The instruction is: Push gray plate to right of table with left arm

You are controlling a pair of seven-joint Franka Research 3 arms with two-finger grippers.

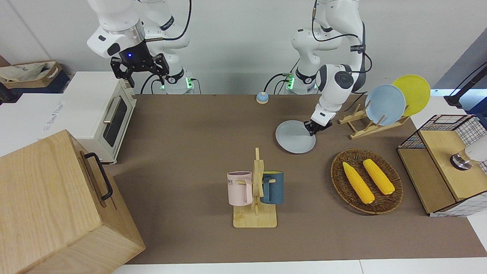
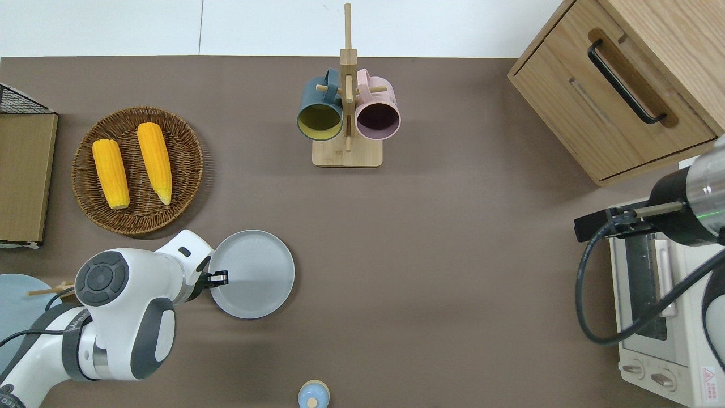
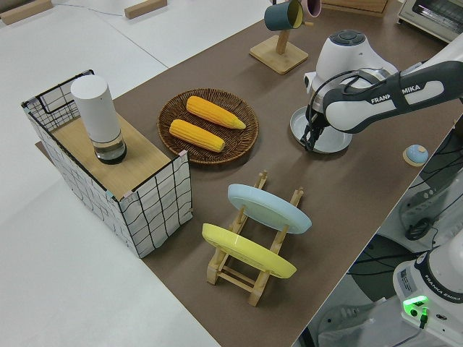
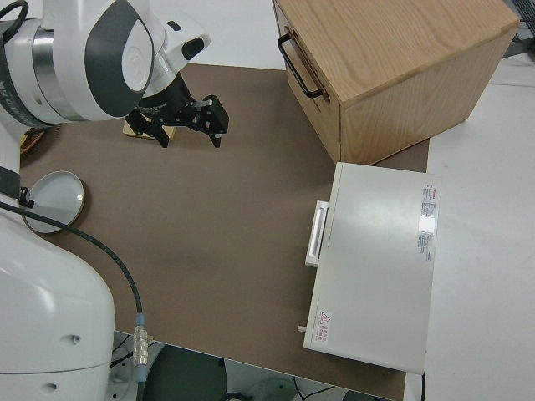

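Overhead view has the gray plate (image 2: 252, 273) lying flat on the brown table (image 2: 430, 272), down toward the left arm's end, a bit nearer to the robots than the wicker basket (image 2: 137, 169) with its two corn cobs (image 2: 133, 164). The left gripper (image 2: 218, 277) is right at the plate's rim on the edge facing the left arm's end of the table, low down and looking like it's touching the rim. From the front you can see its fingers (image 1: 312, 126) pinched close together with the plate's rim between them, so it's grasping the plate. The left arm (image 1: 335, 82) bends down to it from its base. Just beside the plate, toward the left arm's end, is the wooden dish rack (image 1: 365, 123) with a sky-blue plate (image 1: 385, 104) and a yellow plate (image 1: 411, 93) leaning in it. The mug stand (image 2: 346, 122) with a dark teal mug (image 2: 320, 113) and a pink mug (image 2: 376, 113) sits farther from the robots, well apart from the plate. The right arm is parked, and its gripper (image 1: 140, 69) has the fingers spread apart, holding nothing.
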